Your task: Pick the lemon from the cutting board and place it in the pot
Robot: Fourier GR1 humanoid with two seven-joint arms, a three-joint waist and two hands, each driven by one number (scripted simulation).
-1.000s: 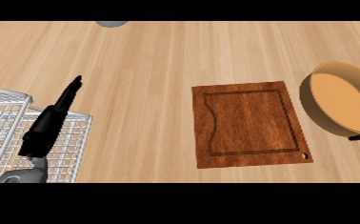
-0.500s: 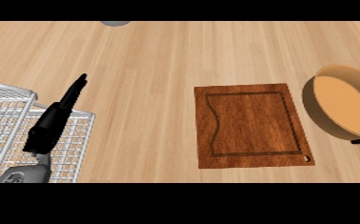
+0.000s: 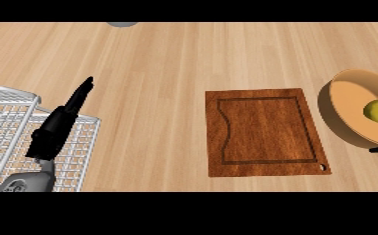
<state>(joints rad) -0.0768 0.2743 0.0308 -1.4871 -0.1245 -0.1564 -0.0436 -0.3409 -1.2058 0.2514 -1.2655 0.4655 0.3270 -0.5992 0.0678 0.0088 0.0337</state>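
A brown wooden cutting board (image 3: 264, 131) lies flat on the counter, right of centre, with nothing on it. At the right edge stands a tan pot (image 3: 344, 110), partly cut off by the view. A yellow-green lemon (image 3: 371, 110) lies inside the pot, only its left part showing. My left hand (image 3: 60, 122) rests at the lower left with straight fingers pointing up and away, holding nothing. My right hand does not show.
A white wire rack (image 3: 22, 129) sits at the lower left, under my left forearm. A grey round object (image 3: 122, 24) peeks in at the top edge. Light wooden counter (image 3: 170, 79) spreads between the rack and the board.
The view has shifted a little, so the board and pot sit slightly further right and the lemon now shows inside the pot. My left hand has barely moved.
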